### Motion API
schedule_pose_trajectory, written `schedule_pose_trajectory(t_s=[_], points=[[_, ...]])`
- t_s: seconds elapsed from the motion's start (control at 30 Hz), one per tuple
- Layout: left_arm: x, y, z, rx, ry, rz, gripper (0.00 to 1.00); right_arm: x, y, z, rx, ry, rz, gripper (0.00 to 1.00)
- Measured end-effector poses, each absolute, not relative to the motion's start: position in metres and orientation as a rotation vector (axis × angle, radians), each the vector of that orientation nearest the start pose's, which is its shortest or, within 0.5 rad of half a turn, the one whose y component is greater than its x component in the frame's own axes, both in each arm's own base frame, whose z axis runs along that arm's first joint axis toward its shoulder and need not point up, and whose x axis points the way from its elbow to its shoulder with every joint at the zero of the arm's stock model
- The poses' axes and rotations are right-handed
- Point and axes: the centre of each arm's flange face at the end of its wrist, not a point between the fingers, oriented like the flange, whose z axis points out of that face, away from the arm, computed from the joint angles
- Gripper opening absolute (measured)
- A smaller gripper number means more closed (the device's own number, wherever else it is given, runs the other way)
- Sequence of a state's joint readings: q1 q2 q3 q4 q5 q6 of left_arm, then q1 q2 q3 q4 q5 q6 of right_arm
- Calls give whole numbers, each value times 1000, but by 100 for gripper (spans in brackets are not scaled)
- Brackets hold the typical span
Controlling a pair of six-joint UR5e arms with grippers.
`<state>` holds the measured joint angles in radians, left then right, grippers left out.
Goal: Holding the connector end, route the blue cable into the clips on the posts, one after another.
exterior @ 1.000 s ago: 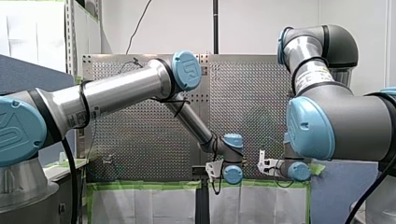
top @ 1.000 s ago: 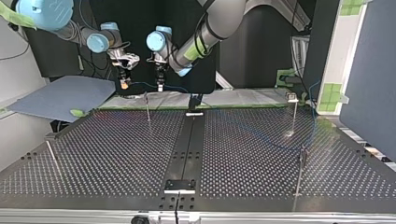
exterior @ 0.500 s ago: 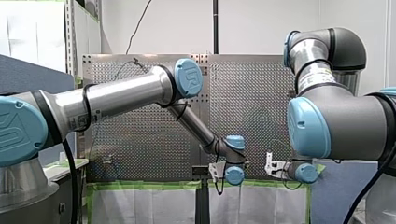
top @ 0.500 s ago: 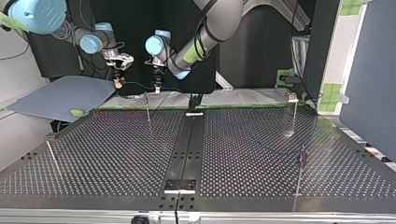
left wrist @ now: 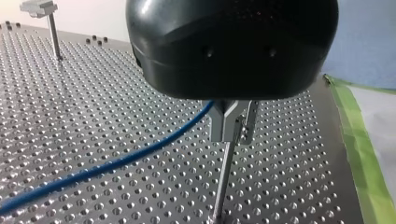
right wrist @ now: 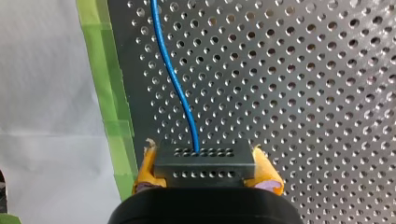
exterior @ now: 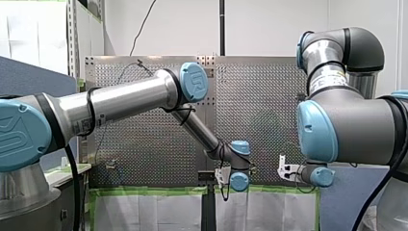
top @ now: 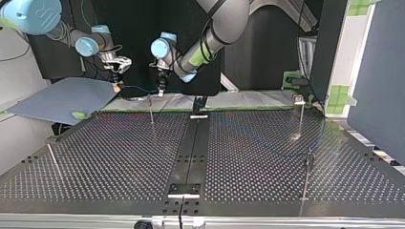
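Observation:
In the right wrist view my right gripper is shut, its yellow pads clamping a dark connector block. The blue cable leaves the block and runs ahead over the perforated table. In the left wrist view my left gripper has its metal fingers shut on the blue cable, right above a thin post. In the top view my right gripper hangs at the far left edge of the table. My left gripper hovers beside the top of a post, with the cable stretched between the two.
More posts stand at the top view's right and near left. A black strip runs down the table's middle. A grey-blue sheet lies beyond the far left corner. Green tape lines the table edge.
My right gripper has carried the connector further toward the top view's left, drawing the cable out. My left gripper has stayed almost in place by the post.

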<state>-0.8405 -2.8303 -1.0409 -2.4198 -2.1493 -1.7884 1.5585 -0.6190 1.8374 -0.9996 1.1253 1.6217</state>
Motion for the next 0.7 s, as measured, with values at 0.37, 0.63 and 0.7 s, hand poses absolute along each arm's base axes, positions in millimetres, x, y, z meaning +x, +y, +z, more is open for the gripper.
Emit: schedule_pose_trajectory(t_s=[0.37, 0.63, 0.7], points=[[464, -642, -61, 40, 1569, -400, 0, 169, -551, -75, 1674, -1197, 1495, 0], [458, -646, -63, 47, 1572, -404, 0, 177, -546, -76, 1724, -1166, 1495, 0], [452, -647, -69, 53, 1583, -397, 0, 178, -544, -76, 1742, -1151, 1491, 0]])
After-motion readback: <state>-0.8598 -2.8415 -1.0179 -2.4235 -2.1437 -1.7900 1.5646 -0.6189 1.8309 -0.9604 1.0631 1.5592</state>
